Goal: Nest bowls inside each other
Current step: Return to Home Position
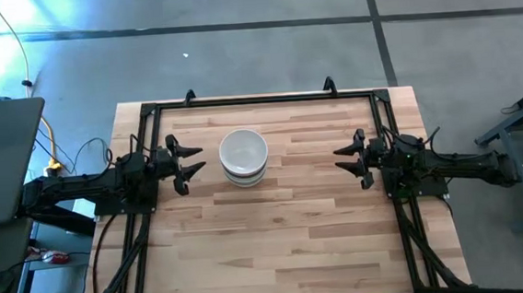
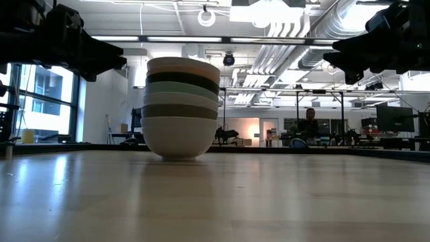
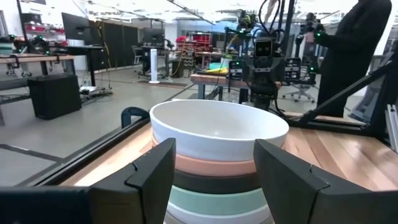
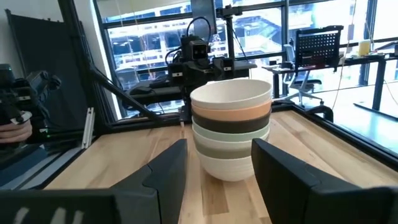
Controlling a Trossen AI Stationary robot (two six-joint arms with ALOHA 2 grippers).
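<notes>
High view: bowls (image 1: 244,157) sit nested in one stack, white on top, on the surface (image 1: 295,227) btwn the arms. Left tool (image 1: 192,163) near it, right tool (image 1: 339,159) farther off, both open & empty, prob. b/c nesting looks done, so arms sit clear.

No text, label, brand, number or sign can be read in any view. The bowls (image 2: 180,107) show plain coloured sides, and the table (image 1: 322,225) shows bare wood grain. Whatever stands on the room's screens and equipment past the table is too small and blurred to make out.
</notes>
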